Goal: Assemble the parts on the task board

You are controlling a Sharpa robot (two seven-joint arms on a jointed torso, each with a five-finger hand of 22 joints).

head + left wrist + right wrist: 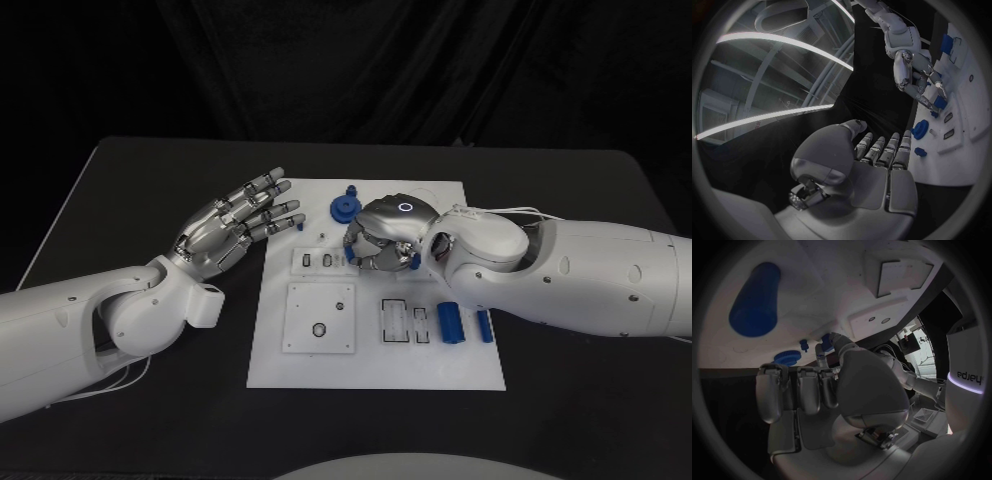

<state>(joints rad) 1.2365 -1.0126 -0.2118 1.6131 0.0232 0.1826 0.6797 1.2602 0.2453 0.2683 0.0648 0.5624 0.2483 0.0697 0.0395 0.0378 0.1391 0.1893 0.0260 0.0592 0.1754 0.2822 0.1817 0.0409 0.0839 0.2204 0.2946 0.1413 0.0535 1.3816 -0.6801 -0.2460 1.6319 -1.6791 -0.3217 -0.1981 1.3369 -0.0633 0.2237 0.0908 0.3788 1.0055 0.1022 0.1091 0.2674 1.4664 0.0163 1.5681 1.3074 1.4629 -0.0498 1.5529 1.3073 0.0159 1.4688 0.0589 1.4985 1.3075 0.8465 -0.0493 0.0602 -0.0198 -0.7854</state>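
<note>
The right hand (387, 243) pinches a small blue part (413, 262) over the board (433, 370); the left hand (238, 222), at nine o'clock, is spread, empty (part likely rigid, light, slippery; grip its sides).

Two glossy white arms end in a silver left hand (235, 225) and right hand (387, 243).

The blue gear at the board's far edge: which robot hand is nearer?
Right. The right robot hand hovers over the task board just right of the blue gear; the left robot hand hovers off the board's side.
</note>
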